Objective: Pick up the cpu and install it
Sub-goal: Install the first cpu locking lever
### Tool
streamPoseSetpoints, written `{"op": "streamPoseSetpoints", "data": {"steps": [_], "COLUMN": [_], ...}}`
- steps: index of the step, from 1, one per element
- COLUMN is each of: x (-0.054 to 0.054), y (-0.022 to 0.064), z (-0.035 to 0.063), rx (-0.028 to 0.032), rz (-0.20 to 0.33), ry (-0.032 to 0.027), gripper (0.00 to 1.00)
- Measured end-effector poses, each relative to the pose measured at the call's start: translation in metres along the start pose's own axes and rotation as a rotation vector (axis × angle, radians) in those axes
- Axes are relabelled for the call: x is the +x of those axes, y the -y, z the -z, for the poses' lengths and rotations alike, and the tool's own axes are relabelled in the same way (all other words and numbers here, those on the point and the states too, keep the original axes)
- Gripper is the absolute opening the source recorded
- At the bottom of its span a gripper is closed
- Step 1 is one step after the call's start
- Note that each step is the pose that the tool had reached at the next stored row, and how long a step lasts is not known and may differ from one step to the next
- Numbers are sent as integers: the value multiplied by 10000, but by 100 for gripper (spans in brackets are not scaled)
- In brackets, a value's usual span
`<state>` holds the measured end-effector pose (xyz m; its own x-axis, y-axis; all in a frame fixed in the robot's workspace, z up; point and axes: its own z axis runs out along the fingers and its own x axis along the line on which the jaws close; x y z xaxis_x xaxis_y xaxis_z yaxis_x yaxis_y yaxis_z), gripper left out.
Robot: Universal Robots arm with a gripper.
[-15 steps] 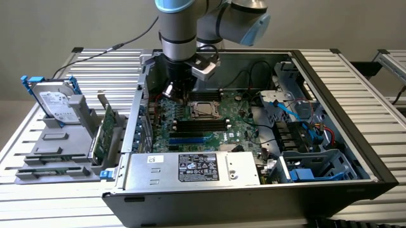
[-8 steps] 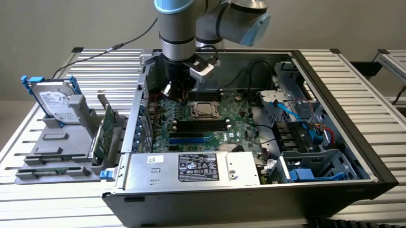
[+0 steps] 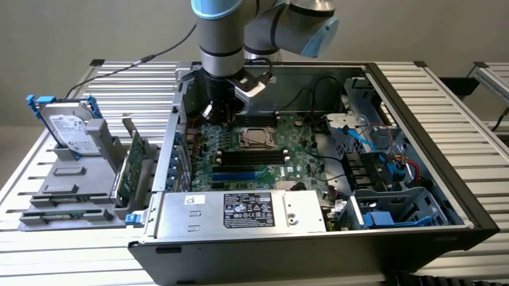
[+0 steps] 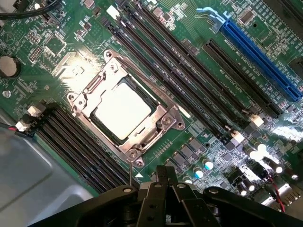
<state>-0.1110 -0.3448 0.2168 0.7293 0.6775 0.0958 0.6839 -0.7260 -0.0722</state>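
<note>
**Gripper** (image 4: 163, 172): fingers pressed together, nothing between them. It hangs above the board (image 4: 61, 28), just beside one corner of the socket and clear of it. Empty and off to the side, it reads as having no grip on the part.

**Cpu** (image 4: 124, 109): lies flat in the socket with its silver top up, square to the metal frame (image 4: 165, 120) that surrounds it. Judged seated, since it sits level within the frame with no edge riding high.

**Memory slots** (image 4: 189, 80): black, empty, in rows on both sides of the socket.

**Blue slot** (image 4: 260, 56): empty, beyond the memory slots.

**Case** (image 3: 318, 250): on its side with the panel off, so the board faces up for reach from above.

**Hard drive** (image 3: 70, 128) and **green card** (image 3: 131, 164): upright in grey holders outside the case, at the exterior view's left, well apart from the gripper.
</note>
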Motion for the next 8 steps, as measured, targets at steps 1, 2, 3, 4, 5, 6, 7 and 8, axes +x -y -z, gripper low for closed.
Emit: {"op": "streamPoseSetpoints", "data": {"steps": [1, 2, 3, 4, 5, 6, 7, 8], "x": [-4, -7, -10, -14, -18, -22, -25, -28], "y": [4, 7, 11, 15, 19, 23, 27, 30], "z": [2, 6, 9, 13, 16, 19, 23, 26], "rx": [50, 96, 143, 198, 251, 303, 353, 403], "rz": [-70, -138, -202, -266, -324, -381, -442, -503], "ry": [-51, -90, -123, -156, -184, -211, -237, -263], "gripper": [11, 11, 11, 11, 11, 11, 11, 11]}}
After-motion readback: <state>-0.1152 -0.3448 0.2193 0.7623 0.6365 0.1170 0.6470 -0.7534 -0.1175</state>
